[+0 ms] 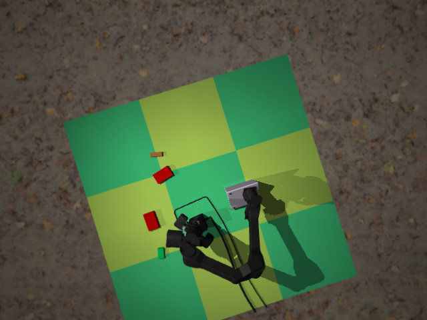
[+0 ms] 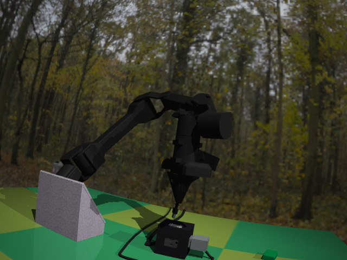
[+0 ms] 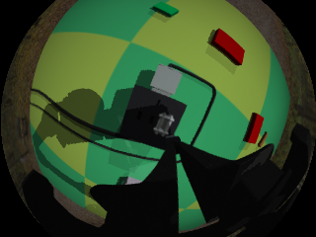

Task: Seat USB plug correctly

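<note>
My gripper is shut on the USB plug and points down above the power cube. The plug's silver end points down and is clear of the cube, with a gap below it in the exterior view. The socket shows as a pale metal-edged opening on the cube's top. In the wrist view it lies just beyond the fingertips, and the plug is mostly hidden. Which way round the plug faces cannot be told. In the top view the arm covers most of the cube and the plug.
A grey block sticks out of the cube's side. Black cable loops around it. Also there are a pale wedge, two red blocks, an orange block and a green block.
</note>
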Tool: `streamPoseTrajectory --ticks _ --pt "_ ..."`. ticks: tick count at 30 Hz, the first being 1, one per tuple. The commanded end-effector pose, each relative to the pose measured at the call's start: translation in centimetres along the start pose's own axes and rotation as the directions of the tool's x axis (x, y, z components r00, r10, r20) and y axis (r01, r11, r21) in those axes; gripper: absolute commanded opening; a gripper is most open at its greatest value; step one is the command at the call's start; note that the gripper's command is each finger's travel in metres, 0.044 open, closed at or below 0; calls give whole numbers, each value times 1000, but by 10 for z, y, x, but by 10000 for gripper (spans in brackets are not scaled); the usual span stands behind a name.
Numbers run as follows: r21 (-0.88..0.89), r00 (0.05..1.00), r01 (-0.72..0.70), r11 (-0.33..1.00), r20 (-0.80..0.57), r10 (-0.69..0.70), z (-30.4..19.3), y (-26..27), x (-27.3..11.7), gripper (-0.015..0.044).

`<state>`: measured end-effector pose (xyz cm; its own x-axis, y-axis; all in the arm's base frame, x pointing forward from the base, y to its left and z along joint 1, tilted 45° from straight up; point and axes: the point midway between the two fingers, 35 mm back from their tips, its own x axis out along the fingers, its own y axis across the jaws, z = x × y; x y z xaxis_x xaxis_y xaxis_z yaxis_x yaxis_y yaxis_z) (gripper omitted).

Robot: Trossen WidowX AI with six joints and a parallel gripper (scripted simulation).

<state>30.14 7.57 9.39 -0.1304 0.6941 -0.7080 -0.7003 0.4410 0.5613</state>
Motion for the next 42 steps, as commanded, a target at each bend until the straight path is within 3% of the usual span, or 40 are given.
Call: streamPoseTrajectory --ticks 1,14,27,37,42 --pt "-95 1000 0 995 0 0 0 0 0 0" --pt "-422 1000 0 907 0 0 0 0 0 0" --pt "-700 1000 0 714 0 0 0 0 0 0" --pt "-859 1000 0 512 0 0 0 0 0 0" --pt "-868 1000 0 497 0 0 0 0 0 0"
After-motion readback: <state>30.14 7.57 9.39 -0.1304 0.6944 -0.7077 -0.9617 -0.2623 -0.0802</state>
